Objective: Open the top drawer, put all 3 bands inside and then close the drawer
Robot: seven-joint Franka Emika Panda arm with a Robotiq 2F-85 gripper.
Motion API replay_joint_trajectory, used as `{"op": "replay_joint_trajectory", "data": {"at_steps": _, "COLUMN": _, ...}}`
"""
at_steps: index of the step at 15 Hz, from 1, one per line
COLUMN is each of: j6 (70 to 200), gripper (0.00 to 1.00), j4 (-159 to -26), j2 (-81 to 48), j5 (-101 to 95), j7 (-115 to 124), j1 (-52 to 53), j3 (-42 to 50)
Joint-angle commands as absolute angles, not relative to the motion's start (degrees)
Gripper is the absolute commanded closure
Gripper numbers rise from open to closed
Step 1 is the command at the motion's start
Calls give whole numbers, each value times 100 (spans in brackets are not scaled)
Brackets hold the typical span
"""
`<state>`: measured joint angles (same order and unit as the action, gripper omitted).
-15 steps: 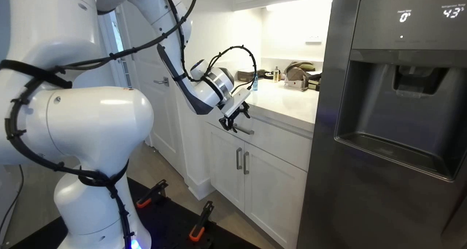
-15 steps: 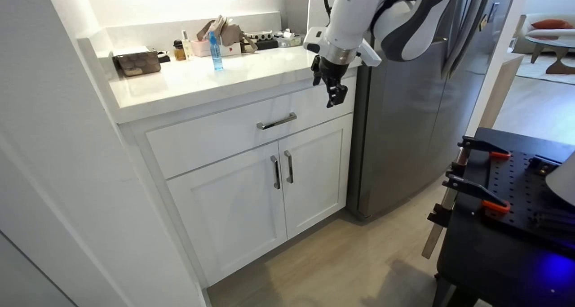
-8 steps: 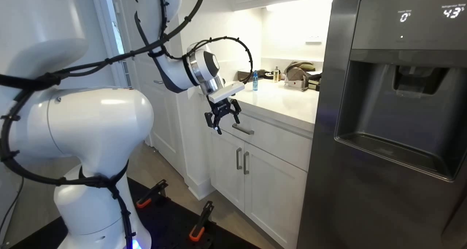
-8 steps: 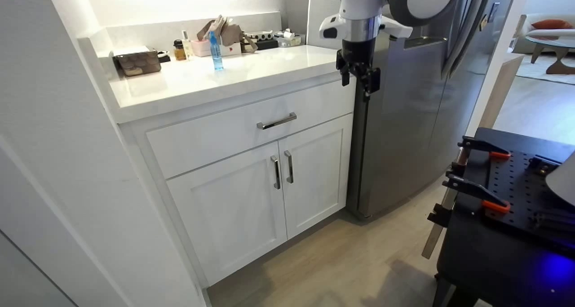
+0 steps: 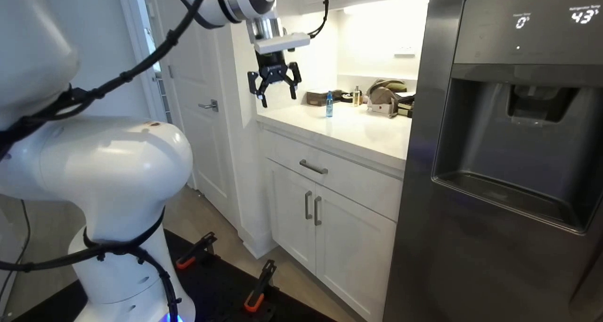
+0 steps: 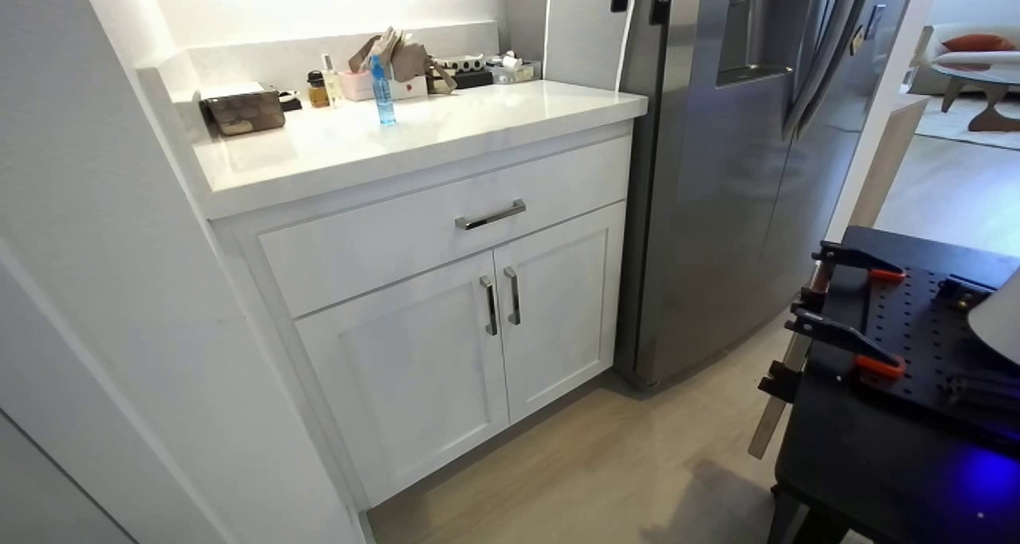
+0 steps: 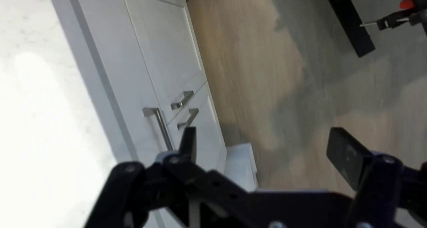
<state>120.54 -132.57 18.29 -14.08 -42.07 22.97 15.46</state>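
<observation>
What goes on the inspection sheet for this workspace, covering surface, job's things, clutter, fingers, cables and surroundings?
Surface: white counter, brightly lit.
Job's things: top drawer shut; bands, nothing seen.
Clutter: blue bottle, amber bottle, brown case and other small items on the counter.
Fingers: open, nothing between them.
Cables: black cable along the arm, with ties.
Surroundings: refrigerator beside the counter; clamps on the black table.
</observation>
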Motion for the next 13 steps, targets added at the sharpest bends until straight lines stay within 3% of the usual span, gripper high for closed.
{"op": "replay_joint_trajectory", "data": {"at_steps": 1, "j6": 11524, "gripper": 0, "j4": -12636, "j2": 2001, "j5": -756, "j7": -4502, "j1": 1643, "j3": 885}}
{"op": "replay_joint_trajectory", "data": {"at_steps": 13, "j6": 11617, "gripper": 0, "j4": -12665, "j2": 2045, "j5": -708, "j7": -4419, "j1": 1193, "j3": 459}}
